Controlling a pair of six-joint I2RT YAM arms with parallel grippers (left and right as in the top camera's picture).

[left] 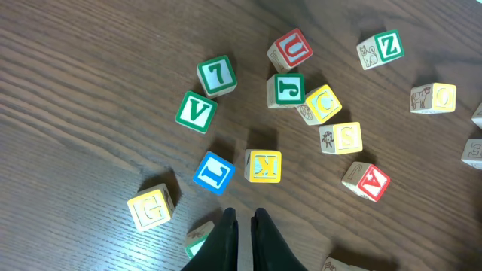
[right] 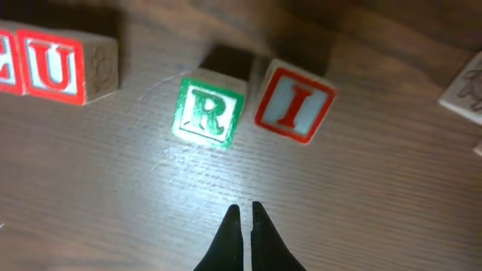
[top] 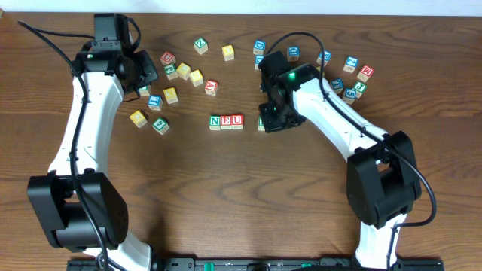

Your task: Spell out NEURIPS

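Observation:
Cubes N (top: 215, 122), E (top: 226, 122) and U (top: 237, 121) stand in a row at mid-table. In the right wrist view the red U (right: 53, 66) is at the left. A green R cube (right: 208, 113) sits a gap to its right, and a red I cube (right: 294, 105) stands a small gap from the R, tilted. My right gripper (right: 245, 211) is shut and empty, just in front of the R and I; it also shows in the overhead view (top: 271, 120). My left gripper (left: 242, 218) is shut and empty over the left cluster, where a yellow S cube (left: 346, 138) lies. I cannot pick out a P cube.
Loose cubes lie near my left gripper: yellow K (left: 264, 165), blue L (left: 215, 172), yellow G (left: 151, 207), green V (left: 197, 111), green J (left: 288, 89), red A (left: 367, 181) and another red U (left: 292, 50). More cubes are scattered at the back right (top: 351, 64).

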